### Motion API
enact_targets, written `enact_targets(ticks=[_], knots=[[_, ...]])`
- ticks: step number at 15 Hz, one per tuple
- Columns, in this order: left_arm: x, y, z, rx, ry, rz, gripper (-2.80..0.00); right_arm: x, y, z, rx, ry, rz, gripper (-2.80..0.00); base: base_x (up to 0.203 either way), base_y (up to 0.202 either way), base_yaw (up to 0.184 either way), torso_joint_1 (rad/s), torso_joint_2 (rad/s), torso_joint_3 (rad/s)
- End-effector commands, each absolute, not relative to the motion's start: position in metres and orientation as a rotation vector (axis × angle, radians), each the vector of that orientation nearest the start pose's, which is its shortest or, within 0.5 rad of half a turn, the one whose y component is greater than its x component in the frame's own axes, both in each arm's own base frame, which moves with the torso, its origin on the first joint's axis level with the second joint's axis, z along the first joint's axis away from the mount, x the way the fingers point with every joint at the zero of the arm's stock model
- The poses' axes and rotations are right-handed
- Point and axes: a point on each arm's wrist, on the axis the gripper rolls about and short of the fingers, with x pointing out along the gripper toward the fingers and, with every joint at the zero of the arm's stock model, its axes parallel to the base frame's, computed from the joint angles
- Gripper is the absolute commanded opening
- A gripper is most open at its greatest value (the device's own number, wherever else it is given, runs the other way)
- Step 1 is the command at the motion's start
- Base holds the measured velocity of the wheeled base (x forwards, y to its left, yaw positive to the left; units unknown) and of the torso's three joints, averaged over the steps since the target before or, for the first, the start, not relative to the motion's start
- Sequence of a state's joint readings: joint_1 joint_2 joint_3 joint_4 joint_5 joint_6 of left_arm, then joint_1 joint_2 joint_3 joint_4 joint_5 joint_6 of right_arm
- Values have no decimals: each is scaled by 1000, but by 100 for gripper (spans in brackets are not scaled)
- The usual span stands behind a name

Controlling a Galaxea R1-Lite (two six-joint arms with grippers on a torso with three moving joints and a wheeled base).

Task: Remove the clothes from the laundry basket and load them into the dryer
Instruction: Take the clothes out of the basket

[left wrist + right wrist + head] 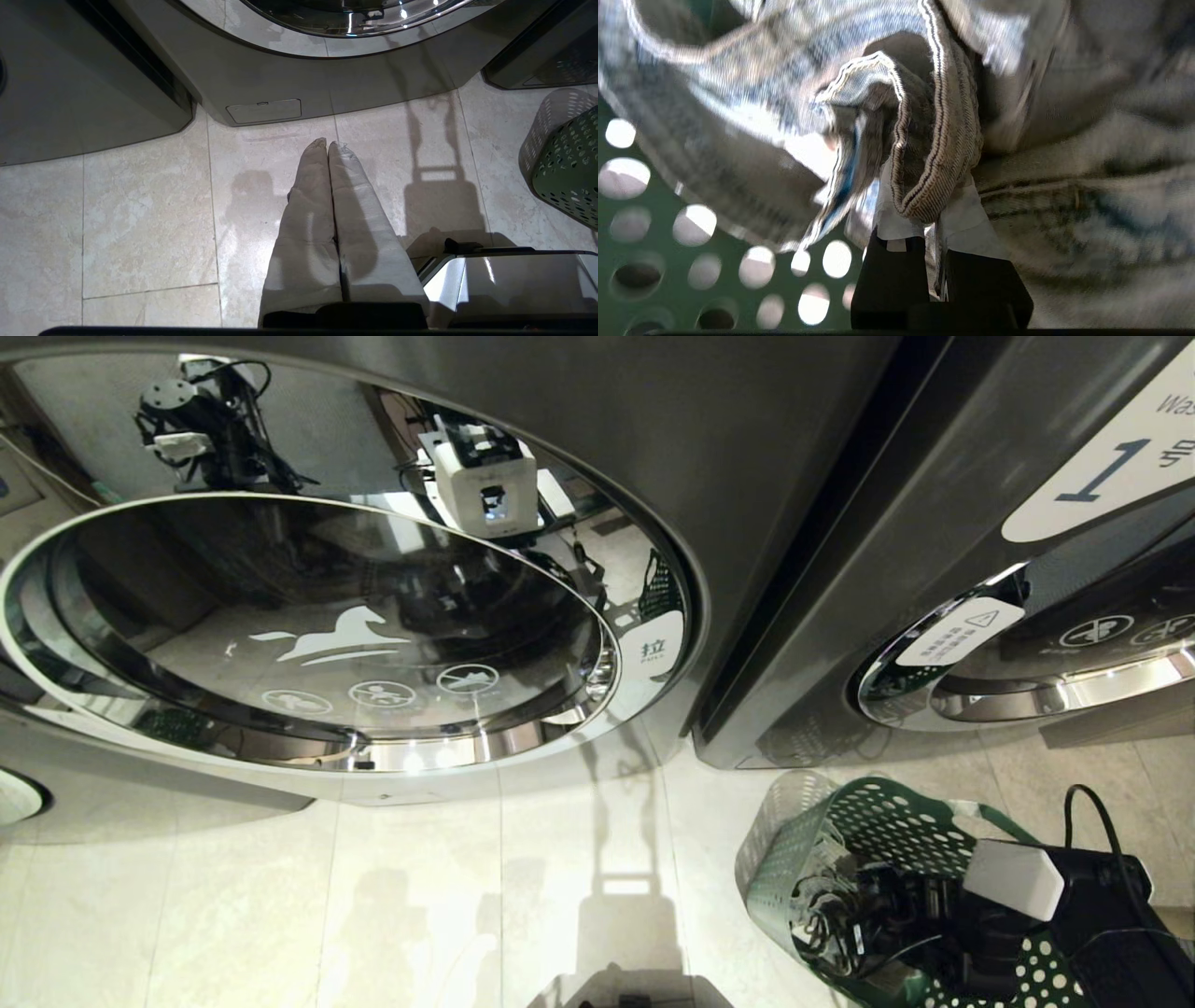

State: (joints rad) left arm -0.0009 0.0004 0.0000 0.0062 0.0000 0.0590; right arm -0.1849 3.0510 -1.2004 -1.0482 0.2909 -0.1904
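The laundry basket [896, 812] is green with round holes and stands on the floor at the lower right, before the stack marked 1. My right arm reaches down into it. Inside, my right gripper [931, 219] is shut on a stitched fold of the clothes [1064, 186], a faded grey-blue denim garment that fills the space beside the basket wall [654, 261]. The fold bulges over the white pads [896, 224]. My left gripper [328, 145] is shut on nothing and hangs over the floor tiles, left of the basket [565, 172]. The dryer is out of view.
A chrome-ringed round washer door with a white horse logo [336, 635] fills the upper left and is closed. Another grey stack marked 1 [1102, 476] stands at the right. Pale tiled floor [420, 896] lies between the machines and my base.
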Motion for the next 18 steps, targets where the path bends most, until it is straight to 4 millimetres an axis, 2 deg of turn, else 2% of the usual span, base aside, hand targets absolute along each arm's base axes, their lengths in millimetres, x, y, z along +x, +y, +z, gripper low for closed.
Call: enact_targets(ticks=[1, 4, 6, 9, 14, 18], knots=[[-23, 0, 75, 60, 6, -2, -280, 382, -66, -226, 14, 779, 174, -280, 0, 0, 0, 0, 0, 0], [-23, 0, 75, 58, 6, -2, -280, 373, -70, -205, 26, 787, 164, -280, 0, 0, 0, 0, 0, 0], [-23, 0, 75, 60, 6, -1, -280, 369, -74, -179, 33, 777, 156, -280, 0, 0, 0, 0, 0, 0], [-23, 0, 75, 60, 6, -1, -280, 350, -76, -125, 55, 756, 173, -280, 0, 0, 0, 0, 0, 0], [-23, 0, 75, 60, 6, -1, -280, 296, -65, -32, 102, 705, 167, -280, 0, 0, 0, 0, 0, 0], [-23, 0, 75, 60, 6, -2, -280, 264, -57, 19, 71, 620, 144, -280, 0, 0, 0, 0, 0, 0]])
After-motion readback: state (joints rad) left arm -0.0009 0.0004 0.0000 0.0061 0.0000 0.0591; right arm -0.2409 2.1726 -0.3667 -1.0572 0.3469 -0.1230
